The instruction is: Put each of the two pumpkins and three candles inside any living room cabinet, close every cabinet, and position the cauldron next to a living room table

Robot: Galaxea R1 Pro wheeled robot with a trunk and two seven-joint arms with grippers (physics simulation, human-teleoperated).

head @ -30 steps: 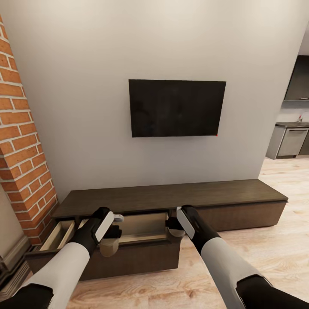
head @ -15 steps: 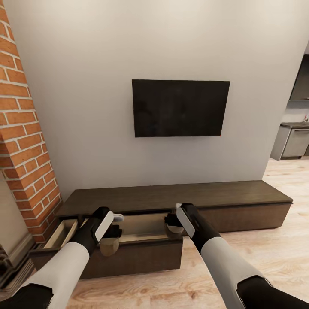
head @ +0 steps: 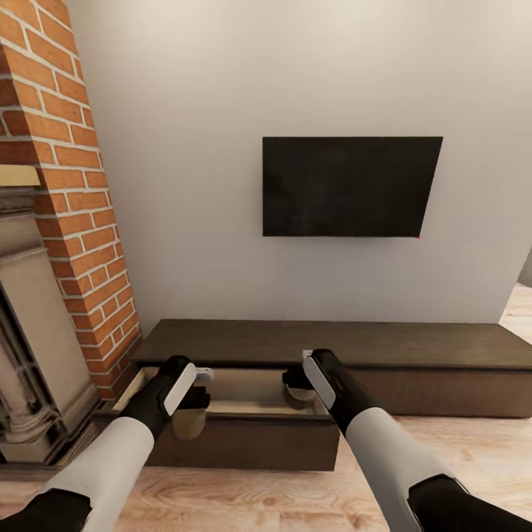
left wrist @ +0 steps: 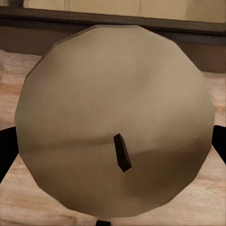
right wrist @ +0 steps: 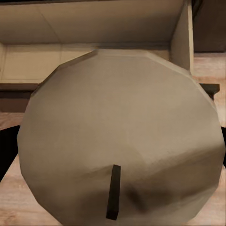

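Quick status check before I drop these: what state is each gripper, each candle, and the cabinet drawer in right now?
Left gripper: shut on a candle.
Left candle: held, wick end toward the wrist camera.
Right gripper: shut on a candle.
Right candle: held above the open drawer.
Cabinet: one drawer pulled open, the rest of its front shut.
TV: screen dark.

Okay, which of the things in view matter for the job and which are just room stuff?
Job things:
- beige stubby candle in the left hand
- second beige candle in the right hand
- long dark brown wood cabinet, drawer open

Just there:
- black wall TV
- red brick fireplace
- light wood plank floor
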